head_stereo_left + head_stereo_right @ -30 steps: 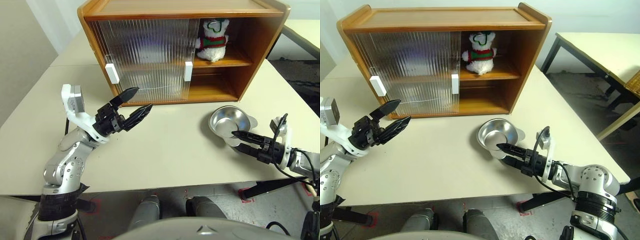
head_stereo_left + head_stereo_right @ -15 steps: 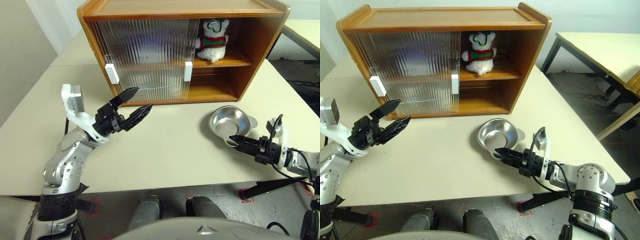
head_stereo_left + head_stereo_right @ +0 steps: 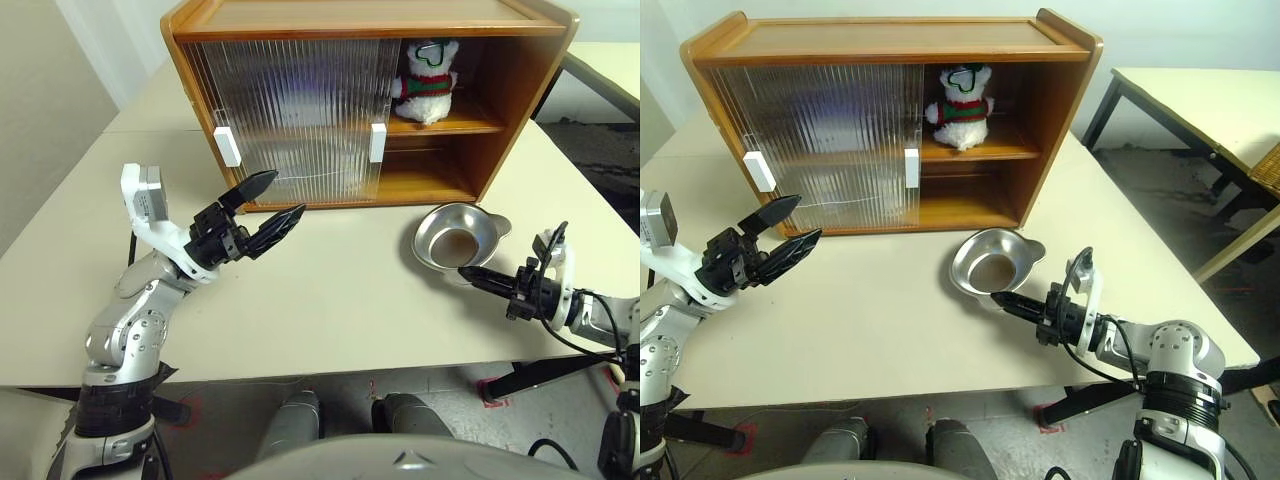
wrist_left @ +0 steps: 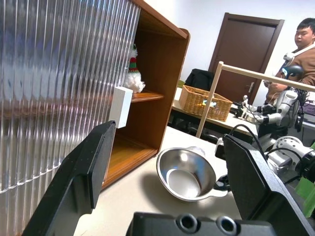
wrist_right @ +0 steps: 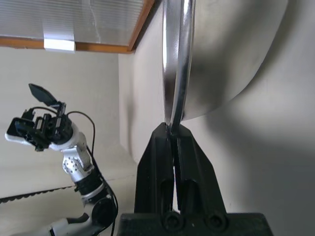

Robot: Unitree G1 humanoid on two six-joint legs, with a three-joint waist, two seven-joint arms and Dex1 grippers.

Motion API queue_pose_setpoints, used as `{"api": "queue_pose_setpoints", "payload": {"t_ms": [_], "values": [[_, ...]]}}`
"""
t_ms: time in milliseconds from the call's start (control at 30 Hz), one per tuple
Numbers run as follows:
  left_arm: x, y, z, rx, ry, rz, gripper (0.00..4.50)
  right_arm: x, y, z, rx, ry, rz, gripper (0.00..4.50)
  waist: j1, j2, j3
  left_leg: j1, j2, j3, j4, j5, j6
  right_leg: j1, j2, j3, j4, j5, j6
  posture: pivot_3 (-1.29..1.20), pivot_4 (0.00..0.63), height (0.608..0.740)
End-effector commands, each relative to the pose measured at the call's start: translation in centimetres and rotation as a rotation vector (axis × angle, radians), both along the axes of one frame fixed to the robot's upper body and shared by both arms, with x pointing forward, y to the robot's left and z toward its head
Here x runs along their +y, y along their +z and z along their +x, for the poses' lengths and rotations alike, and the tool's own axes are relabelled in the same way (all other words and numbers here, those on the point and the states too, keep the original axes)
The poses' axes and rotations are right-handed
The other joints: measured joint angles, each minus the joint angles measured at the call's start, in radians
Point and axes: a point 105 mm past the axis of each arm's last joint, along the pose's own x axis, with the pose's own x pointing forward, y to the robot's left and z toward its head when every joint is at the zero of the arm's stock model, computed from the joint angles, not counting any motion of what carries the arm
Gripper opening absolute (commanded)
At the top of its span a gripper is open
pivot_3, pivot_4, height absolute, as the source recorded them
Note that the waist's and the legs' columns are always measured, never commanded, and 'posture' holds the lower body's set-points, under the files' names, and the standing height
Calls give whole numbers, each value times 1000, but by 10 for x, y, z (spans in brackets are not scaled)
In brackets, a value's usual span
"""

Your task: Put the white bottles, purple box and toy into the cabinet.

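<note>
The brown cabinet [image 3: 370, 20] stands at the back of the table, its ribbed sliding doors covering the left half. The toy [image 3: 428, 80] sits on the open upper shelf at the right. The white bottles and the purple box are out of view. My left gripper [image 3: 289, 195] hangs open above the table in front of the doors, holding nothing. My right gripper [image 3: 465, 270] is shut on the near rim of a shallow metal bowl [image 3: 455, 235]. In the right wrist view the rim [image 5: 177, 59] is pinched between the fingers [image 5: 162, 147].
White handles [image 3: 378, 142] mark the sliding doors. The lower right shelf [image 3: 430, 185] is open and bare. A second table [image 3: 1200, 100] stands to the right across a gap. In the left wrist view a person [image 4: 305, 49] and a wicker basket [image 4: 204, 101] are in the background.
My right gripper has gone from open to shut on the bowl's near rim. The bowl has tipped slightly and slid a little toward the cabinet. The left arm has stayed still.
</note>
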Motion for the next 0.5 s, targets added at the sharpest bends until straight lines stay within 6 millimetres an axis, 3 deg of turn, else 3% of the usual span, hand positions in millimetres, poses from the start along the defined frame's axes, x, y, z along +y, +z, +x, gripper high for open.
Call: {"api": "queue_pose_setpoints", "payload": {"t_ms": [33, 333, 500], "values": [[0, -2, 2, 0, 3, 18, 4500, -1, 12, 10, -32, -29, 50, 34, 0, 0, 0, 0, 0, 0, 0, 0, 0, 0, 0, 0, 0, 0, 0, 11, 44, 740], [1, -2, 2, -4, 4, 18, 4500, 10, 45, 32, -103, -42, 212, 34, 0, 1, -1, 1, 0, 0, 0, 1, 1, 0, 1, 0, 2, 2, -4, 15, 40, 740], [1, -2, 2, -6, 6, 20, 4500, 20, 53, 46, -114, -58, 270, 34, 0, 1, -1, 2, 1, 0, 0, 1, 2, 0, 2, 0, 3, 3, -5, 19, 40, 740]]}}
